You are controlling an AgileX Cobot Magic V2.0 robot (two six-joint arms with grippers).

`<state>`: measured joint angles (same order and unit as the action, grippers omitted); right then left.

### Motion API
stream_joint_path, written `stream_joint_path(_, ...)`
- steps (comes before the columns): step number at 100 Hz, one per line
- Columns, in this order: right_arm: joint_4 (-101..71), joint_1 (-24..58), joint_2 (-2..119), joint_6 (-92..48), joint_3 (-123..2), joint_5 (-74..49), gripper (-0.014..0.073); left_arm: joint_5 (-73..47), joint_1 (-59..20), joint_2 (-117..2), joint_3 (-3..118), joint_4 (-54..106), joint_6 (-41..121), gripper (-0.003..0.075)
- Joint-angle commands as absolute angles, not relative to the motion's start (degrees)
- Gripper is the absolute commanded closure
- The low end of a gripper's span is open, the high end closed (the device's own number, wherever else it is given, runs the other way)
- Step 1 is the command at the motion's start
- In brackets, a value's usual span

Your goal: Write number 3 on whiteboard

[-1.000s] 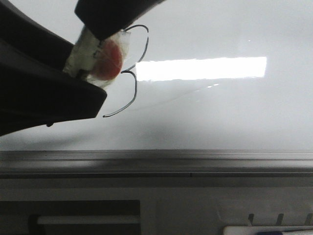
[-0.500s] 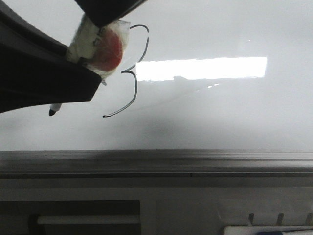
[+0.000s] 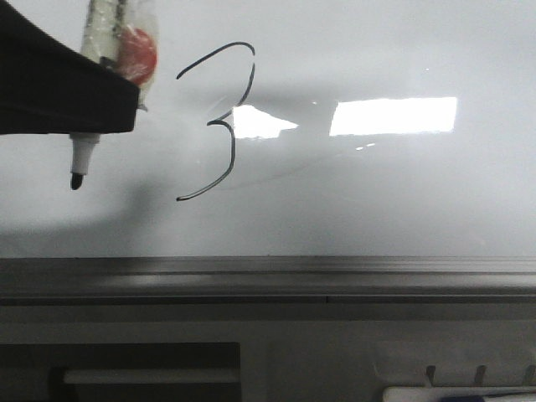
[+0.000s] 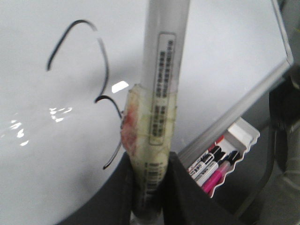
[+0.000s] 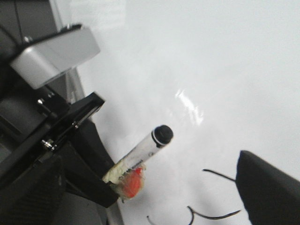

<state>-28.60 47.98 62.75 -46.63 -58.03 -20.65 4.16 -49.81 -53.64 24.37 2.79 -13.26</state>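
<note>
1. The left gripper (image 4: 150,187) is closed on a white marker pen (image 4: 161,89), its dark fingers (image 4: 180,192) pressing the barrel from both sides.
2. The barrel carries a printed label and a barcode; the print is too blurred to read. A wrap of clear tape with a red patch (image 4: 129,126) sits just above the grip.
3. In the front view the left gripper (image 3: 63,92) holds the pen with its black tip (image 3: 76,179) pointing down, apart from any drawn line.
4. The number 3 (image 3: 219,121) is a thin black line on the whiteboard (image 3: 402,193), beside the pen tip on the side nearer the board's middle.
5. The left wrist view shows a tray (image 4: 234,145) past the board's edge, holding spare markers (image 4: 213,161) in black, red and pink.
6. Only the right wrist view shows the pen's round end cap (image 5: 162,134). Two dark fingers (image 5: 272,187) of the right gripper show at the edges, wide apart.
</note>
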Motion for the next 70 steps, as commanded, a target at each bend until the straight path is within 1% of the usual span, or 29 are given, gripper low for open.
stream_joint_path(1,-29.9,47.2,59.0,-46.8,-59.9,-15.6,-0.0076,6.0,-46.9,-53.3,26.2,13.0,-13.9,0.0741)
stream_joint_path(9,-29.9,47.2,57.6,-46.8,-59.9,-15.6,-0.0076,4.0,-43.7,-54.1,26.2,15.9,-13.9,0.0741)
stream_joint_path(19,-30.1,47.2,57.0,-46.8,-59.9,-16.2,-0.0076,2.6,-41.9,-55.0,26.2,16.6,-13.9,0.0741)
stream_joint_path(70,-32.5,47.2,57.3,-46.8,-59.9,-19.5,-0.0076,6.3,-41.4,-62.5,26.2,17.1,-13.9,0.0741)
